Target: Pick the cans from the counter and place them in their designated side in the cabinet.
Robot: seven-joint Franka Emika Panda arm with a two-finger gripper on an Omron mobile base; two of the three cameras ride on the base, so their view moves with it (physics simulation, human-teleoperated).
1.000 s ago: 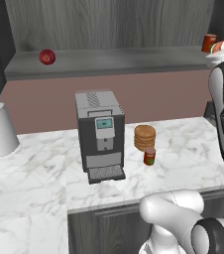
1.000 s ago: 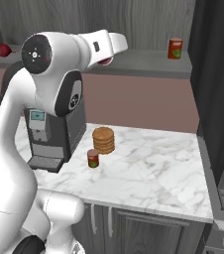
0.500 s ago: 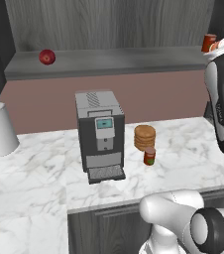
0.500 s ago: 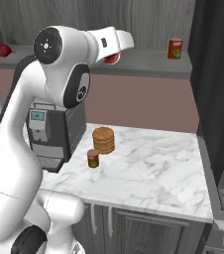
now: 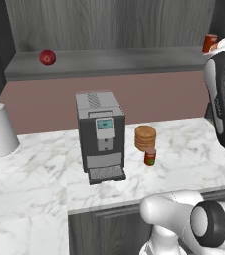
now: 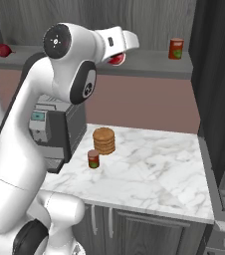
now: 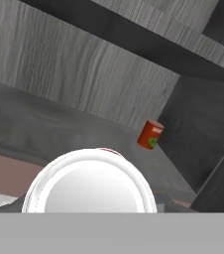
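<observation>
Although the gripper (image 6: 118, 56) sits mostly behind the white hand in the right base view, a bright red can (image 6: 116, 59) peeks out beneath it, and in the hand view that can's white rim (image 7: 90, 181) sits so close to the lens that the fingertips are hidden behind it; the gripper is pinching this can, held up at the level of the cabinet (image 6: 149, 62) shelf board. From the left base view the arm covers the right edge of the picture, and a second, similar red can (image 5: 209, 43) on the shelf is partly cut off behind it. That can (image 6: 175, 49) stands upright on the right end of the shelf, near the dark side panel, and shows tilted in the hand view (image 7: 150, 134). Compared with a second ago, the arm has swung further right along the shelf, bringing the held can nearer to the standing one; nothing else has shifted. On the shelf's left end lies a red ball (image 5: 47, 57). Down on the counter (image 6: 154, 164), the darker can with a green label (image 6: 93, 159) stands just beside a stack of tan discs (image 6: 104, 140), next to a coffee machine (image 5: 100, 134). A white paper roll (image 5: 1, 130) stands at the far left.
</observation>
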